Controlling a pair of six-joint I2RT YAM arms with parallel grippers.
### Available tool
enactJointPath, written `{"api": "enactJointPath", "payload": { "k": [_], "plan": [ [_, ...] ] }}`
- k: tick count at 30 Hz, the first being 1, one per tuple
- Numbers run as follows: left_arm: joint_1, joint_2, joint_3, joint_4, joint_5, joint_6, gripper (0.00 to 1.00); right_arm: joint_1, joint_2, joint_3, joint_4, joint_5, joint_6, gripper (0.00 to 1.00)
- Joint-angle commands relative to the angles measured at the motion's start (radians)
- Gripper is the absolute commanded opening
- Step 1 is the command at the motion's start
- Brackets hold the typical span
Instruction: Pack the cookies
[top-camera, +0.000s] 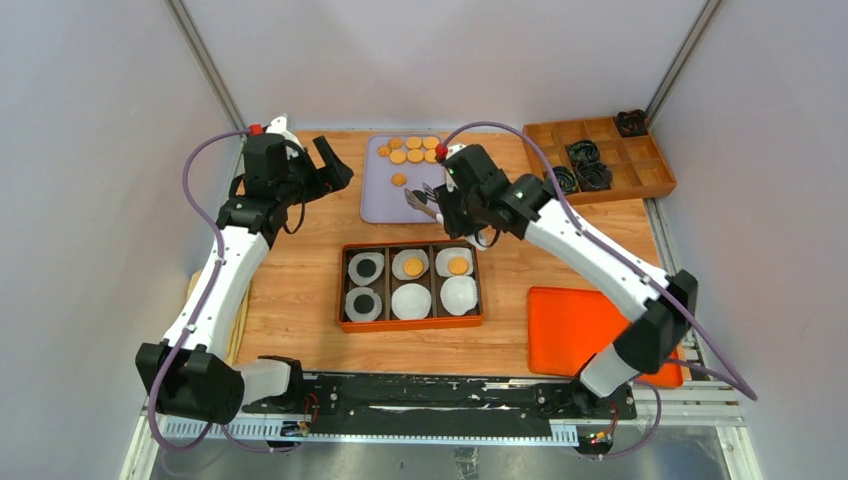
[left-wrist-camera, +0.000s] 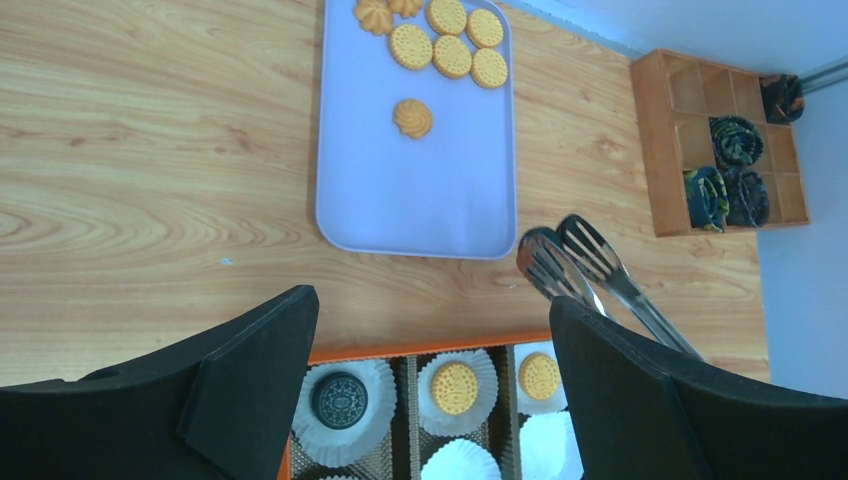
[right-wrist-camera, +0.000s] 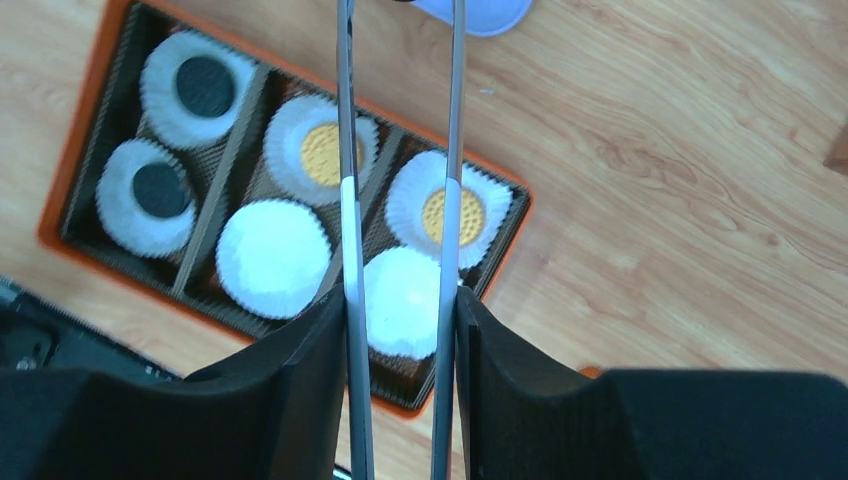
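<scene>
Several golden cookies (top-camera: 413, 150) lie at the far end of a lavender tray (top-camera: 385, 200); they also show in the left wrist view (left-wrist-camera: 452, 55). An orange six-cell box (top-camera: 411, 322) holds white liners. Its top middle (right-wrist-camera: 322, 155) and top right (right-wrist-camera: 446, 214) cells hold golden cookies, and its left two cells hold dark cookies (left-wrist-camera: 339, 400). My right gripper (right-wrist-camera: 400, 300) is shut on metal tongs (right-wrist-camera: 347, 200). The tongs' empty tips (left-wrist-camera: 575, 260) hang by the tray's near right corner. My left gripper (left-wrist-camera: 430, 300) is open and empty, high above the table left of the tray.
An orange compartment tray (top-camera: 600, 160) with dark rolled-up cloths stands at the back right. A flat orange lid (top-camera: 580, 330) lies at the front right. A wooden board (top-camera: 240, 310) sits at the table's left edge under my left arm.
</scene>
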Motion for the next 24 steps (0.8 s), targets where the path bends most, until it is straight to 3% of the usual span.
{"api": "enactJointPath", "payload": {
  "k": [1,8,21,24],
  "plan": [
    [-0.002,-0.003,-0.004,0.012,0.003,-0.01,0.94,0.121,-0.126,-0.096,-0.03,0.026,-0.047,0.01],
    [-0.003,-0.009,-0.003,0.009,0.006,-0.016,0.94,0.32,-0.23,-0.264,-0.066,0.085,0.008,0.02],
    [-0.003,-0.021,-0.002,0.004,0.016,-0.025,0.94,0.456,-0.235,-0.345,-0.113,0.1,0.11,0.02],
    [-0.003,-0.022,-0.002,0.003,0.021,-0.027,0.94,0.467,-0.227,-0.34,-0.133,0.109,0.122,0.08]
  ]
}}
